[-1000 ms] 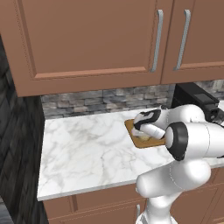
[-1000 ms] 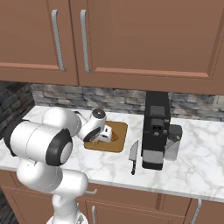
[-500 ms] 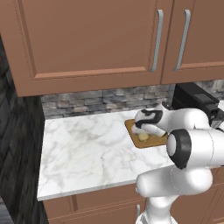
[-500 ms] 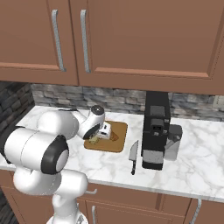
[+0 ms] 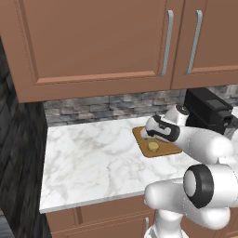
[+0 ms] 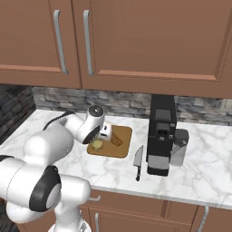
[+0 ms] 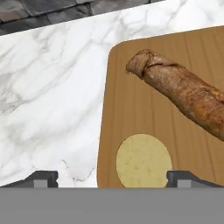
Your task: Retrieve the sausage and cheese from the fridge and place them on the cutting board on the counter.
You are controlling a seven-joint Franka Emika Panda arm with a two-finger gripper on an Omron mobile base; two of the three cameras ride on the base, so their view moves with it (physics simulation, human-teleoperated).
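The cutting board lies on the white marble counter near the stone backsplash. Two things rest on it: the cheese, a pale yellow disc, and the sausage, a reddish-brown piece with a twisted end. My gripper hovers low over the board's near-left part, open, with the cheese lying free between and just ahead of its fingertips. From the base, the gripper sits right above the cheese, with the sausage beside it on the board. The left base view also shows the cheese. The fridge is out of view.
A black coffee machine stands right of the board, and a knife lies on the counter between them. Brown wall cabinets hang overhead. Open marble stretches left of the board.
The jaws have spread wider and the cheese now lies free on the board. The hand has shifted slightly over the board.
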